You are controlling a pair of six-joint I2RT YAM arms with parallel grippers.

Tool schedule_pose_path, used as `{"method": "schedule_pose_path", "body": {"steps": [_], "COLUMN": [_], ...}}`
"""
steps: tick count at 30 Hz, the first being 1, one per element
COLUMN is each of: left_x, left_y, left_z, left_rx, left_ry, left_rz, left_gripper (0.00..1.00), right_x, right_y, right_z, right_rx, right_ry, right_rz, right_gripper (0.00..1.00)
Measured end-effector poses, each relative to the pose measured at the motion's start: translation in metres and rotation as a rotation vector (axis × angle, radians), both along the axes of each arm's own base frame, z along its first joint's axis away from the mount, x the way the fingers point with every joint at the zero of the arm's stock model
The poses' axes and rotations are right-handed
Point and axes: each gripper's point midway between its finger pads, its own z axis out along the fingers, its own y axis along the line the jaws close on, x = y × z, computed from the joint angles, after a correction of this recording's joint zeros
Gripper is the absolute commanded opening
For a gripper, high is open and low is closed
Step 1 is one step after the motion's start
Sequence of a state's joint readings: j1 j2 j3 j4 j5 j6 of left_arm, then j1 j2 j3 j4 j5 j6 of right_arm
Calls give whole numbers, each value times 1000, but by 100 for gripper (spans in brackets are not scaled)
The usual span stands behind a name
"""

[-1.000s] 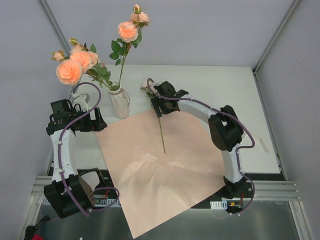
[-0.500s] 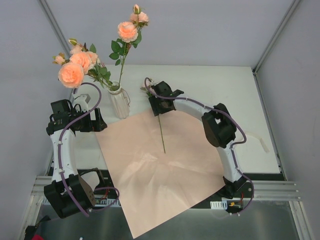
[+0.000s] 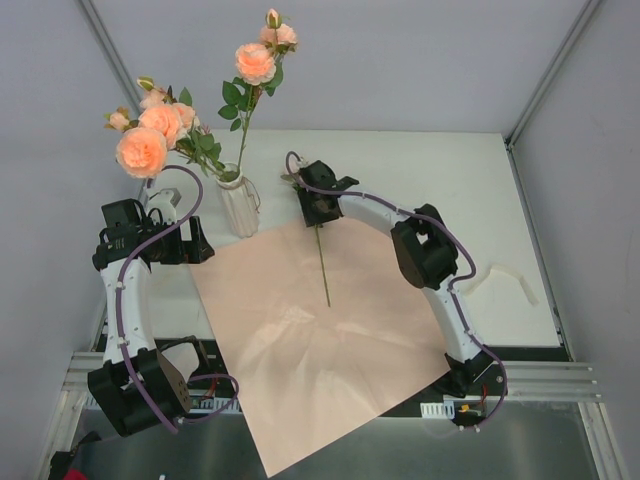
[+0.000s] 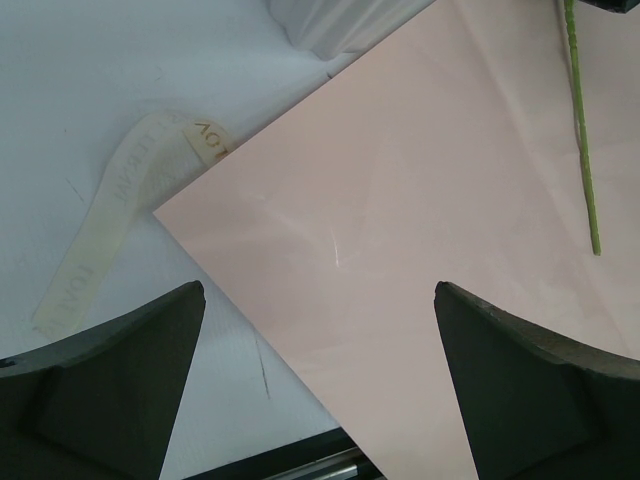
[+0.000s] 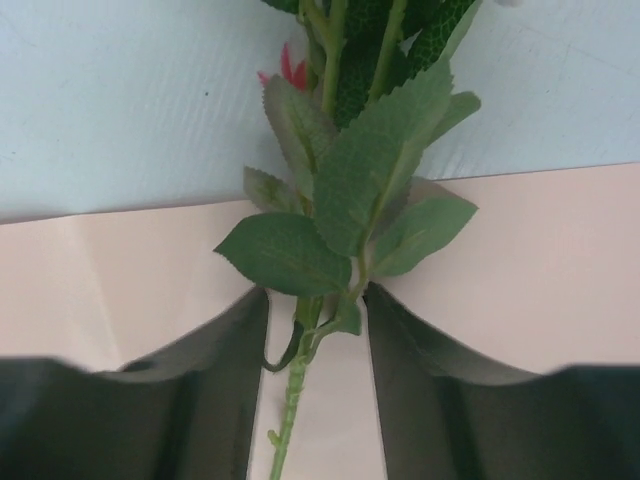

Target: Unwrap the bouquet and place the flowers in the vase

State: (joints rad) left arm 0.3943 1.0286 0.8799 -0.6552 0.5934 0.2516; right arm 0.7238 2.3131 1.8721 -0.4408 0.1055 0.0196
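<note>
The white vase (image 3: 239,205) stands at the back left and holds peach flowers (image 3: 140,148) on tall stems (image 3: 243,130). One more flower lies flat, its green stem (image 3: 322,260) on the pink paper sheet (image 3: 320,340). My right gripper (image 3: 312,205) is down over its leafy upper part. In the right wrist view the gripper (image 5: 316,295) straddles the stem (image 5: 293,385) just below the leaves (image 5: 380,170), with a narrow gap on each side. My left gripper (image 4: 320,295) hangs wide open over the paper's left corner, holding nothing.
A cream ribbon (image 4: 110,215) lies on the white table left of the paper, near the vase's base (image 4: 340,20). A white strip (image 3: 505,278) lies at the right side. Metal frame rails (image 3: 560,380) run along the near edge.
My right gripper has slid slightly left over the lying flower and its jaws have narrowed around the stem. The left arm has not moved.
</note>
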Motion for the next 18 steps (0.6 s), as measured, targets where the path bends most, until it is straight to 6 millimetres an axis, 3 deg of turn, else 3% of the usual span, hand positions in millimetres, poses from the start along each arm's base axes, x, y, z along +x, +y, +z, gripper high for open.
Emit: {"method": "schedule_pose_path", "body": {"steps": [2, 5, 7, 14, 18], "left_x": [0, 0, -1, -4, -5], "left_y": [0, 0, 0, -1, -2], "left_z": [0, 0, 0, 0, 2], "left_rx": [0, 0, -1, -3, -4], "left_ry": [0, 0, 2, 7, 9], "left_rz": [0, 0, 0, 0, 0], "left_gripper": [99, 99, 99, 99, 99], "right_x": [2, 4, 4, 6, -6], "right_y": [0, -2, -3, -4, -16], "right_z": [0, 0, -1, 1, 19], "right_rx": [1, 0, -2, 2, 21], "right_ry": [-1, -3, -1, -6, -31], "right_rz": [-12, -32, -43, -59, -62], "right_gripper": [30, 8, 1, 1, 1]}}
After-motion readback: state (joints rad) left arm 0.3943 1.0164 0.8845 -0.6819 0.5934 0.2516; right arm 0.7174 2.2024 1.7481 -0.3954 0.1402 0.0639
